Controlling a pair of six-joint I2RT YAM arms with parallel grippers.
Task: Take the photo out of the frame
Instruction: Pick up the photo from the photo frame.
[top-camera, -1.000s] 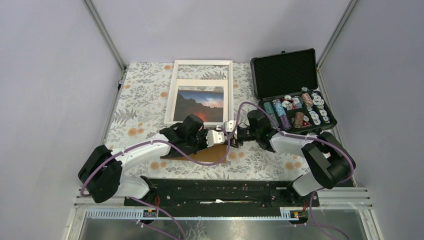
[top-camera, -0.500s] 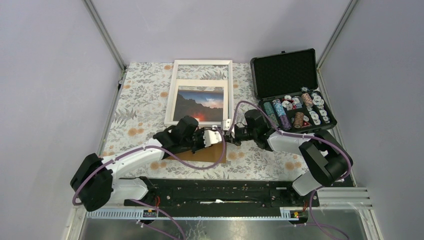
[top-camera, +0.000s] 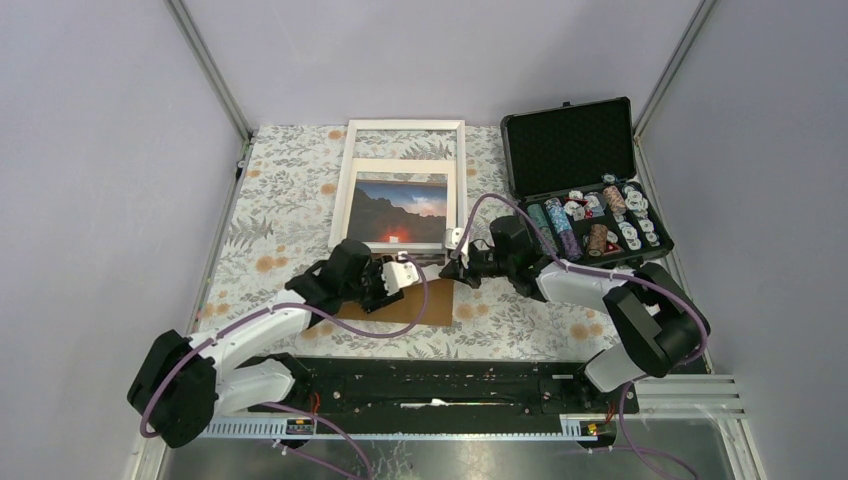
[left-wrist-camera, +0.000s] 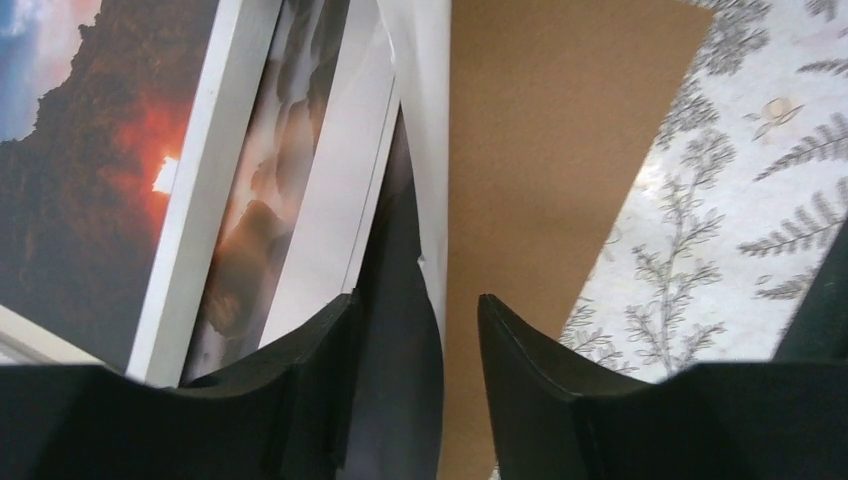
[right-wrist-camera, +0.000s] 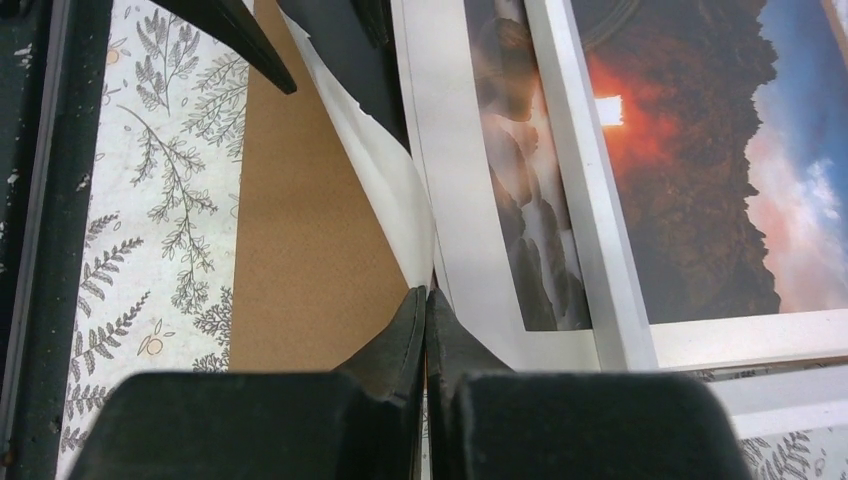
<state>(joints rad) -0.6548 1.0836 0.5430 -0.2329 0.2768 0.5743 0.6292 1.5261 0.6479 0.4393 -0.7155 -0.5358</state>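
Right gripper (right-wrist-camera: 427, 300) is clamped tight on the curled white lower edge of the photo (top-camera: 400, 212), which lies under a white mat (top-camera: 400, 167) inside the frame (top-camera: 405, 125) at centre of the overhead view. Left gripper (left-wrist-camera: 415, 345), jaws apart and empty, straddles that edge beside a brown board (top-camera: 410, 305).

The photo (right-wrist-camera: 700, 180) is a thin paper print with a faint sheen, and its white margin is smooth and curling. The frame (top-camera: 405, 125) has a smooth white finish, perhaps painted wood. The backing board (left-wrist-camera: 540, 200) is matt brown fibreboard. A floral printed cloth covers the table (top-camera: 280, 200). The left pincer (left-wrist-camera: 417, 300) and right pincer (right-wrist-camera: 427, 295) look like matt black plastic. The case (top-camera: 570, 145) is foam-lined.
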